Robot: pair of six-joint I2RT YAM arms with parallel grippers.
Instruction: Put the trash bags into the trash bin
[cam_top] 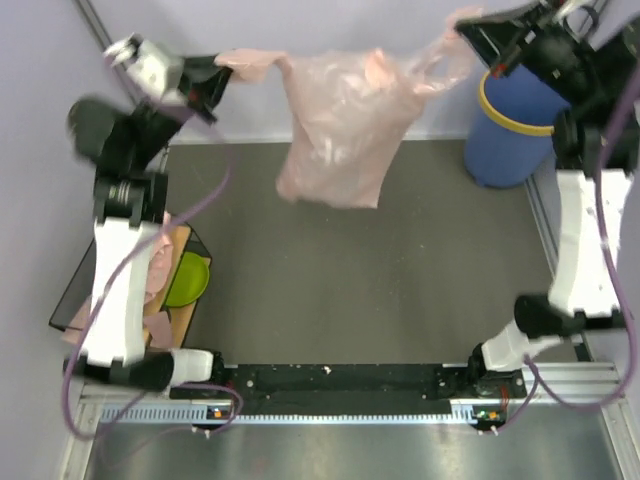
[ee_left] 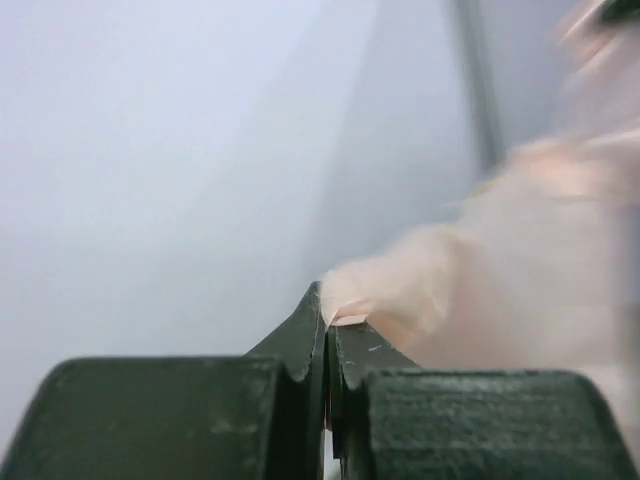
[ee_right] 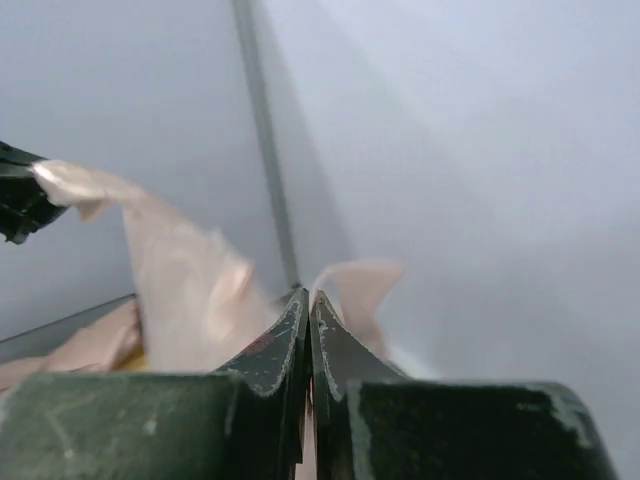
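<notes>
We hold the bag (cam_top: pixel 340 130) stretched in mid-air, left gripper (cam_top: pixel 220 78) pinched tight on one handle, right gripper (cam_top: pixel 465 32) clamped on the other, bin (cam_top: pixel 505 140) at far right, just under our right gripper.

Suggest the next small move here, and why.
Probably swing the left gripper right, toward the trash bin, with both sets of fingers kept shut. The trash bag hangs stretched between it and the right gripper, each shut on a handle. Its body hangs over the table, left of the bin; only the right handle is near the bin.
</notes>
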